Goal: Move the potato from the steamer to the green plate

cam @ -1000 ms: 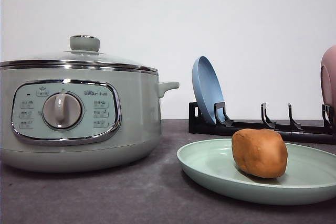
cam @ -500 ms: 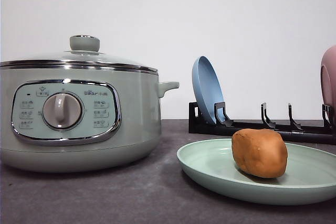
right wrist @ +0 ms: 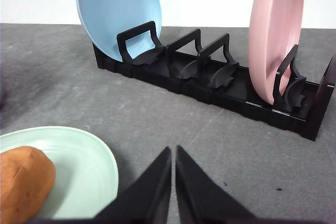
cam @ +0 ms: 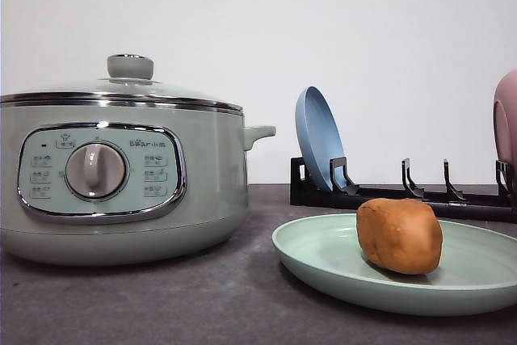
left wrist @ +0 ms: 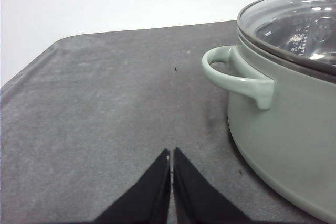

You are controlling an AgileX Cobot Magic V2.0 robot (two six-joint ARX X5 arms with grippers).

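**Potato resting on the green plate, both sets of fingers clenched empty**

Front view: the potato (cam: 400,235) sits on the green plate (cam: 323,252), about at the plate's middle. The plate lies flat on the dark grey worktop (cam: 202,300). To its left stands the steamer (cam: 121,171) with its glass lid (cam: 121,86) on, control dial facing the camera, and a small side handle (cam: 258,132) pointing toward the plate. Behind the plate runs a black dish rack (cam: 404,191) holding a blue plate (cam: 319,139) on edge at its left end and a pink dish (cam: 506,119) at the right edge of the picture.

Left wrist view: the left gripper (left wrist: 171,156) has its black fingers pressed together with nothing between them — they hover over bare worktop (left wrist: 105,108), near the steamer (left wrist: 283,124) and its side handle (left wrist: 236,77).

Right wrist view: the right gripper (right wrist: 173,153) is likewise clenched on nothing, just beside the rim of the green plate (right wrist: 89,156), where the potato (right wrist: 23,182) lies. Beyond stands the dish rack (right wrist: 220,85), the blue plate (right wrist: 118,14) and the pink dish (right wrist: 275,30) upright in its slots, well apart from each other.
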